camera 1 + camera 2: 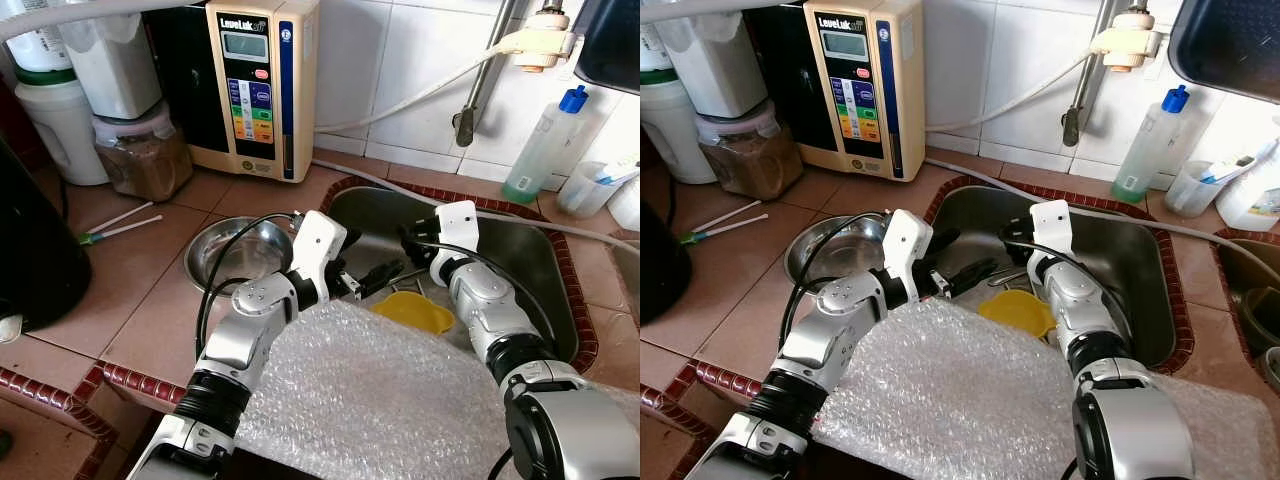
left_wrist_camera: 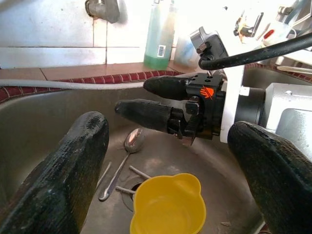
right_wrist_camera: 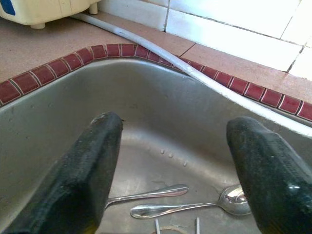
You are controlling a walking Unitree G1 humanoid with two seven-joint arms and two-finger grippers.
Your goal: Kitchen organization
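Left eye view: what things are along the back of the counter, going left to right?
White jug → jar of brown powder → beige water machine → green soap bottle → clear cup.

We note the sink (image 1: 560, 290) set into the bench (image 1: 150, 300), with a bowl (image 1: 235, 250) on the bench just left of it. In the sink lie a cup (image 2: 168, 207) near the front and spoons (image 3: 180, 207) beside it on the floor of the basin. Behind the bowl, against the wall, stands an appliance (image 1: 262, 85); left of that, a jar (image 1: 143, 155). A bottle (image 1: 545, 145) stands behind the sink to the right. A hose (image 3: 195, 73) runs along the sink's rear rim. Bubble wrap (image 1: 370, 400) lies over the front edge.
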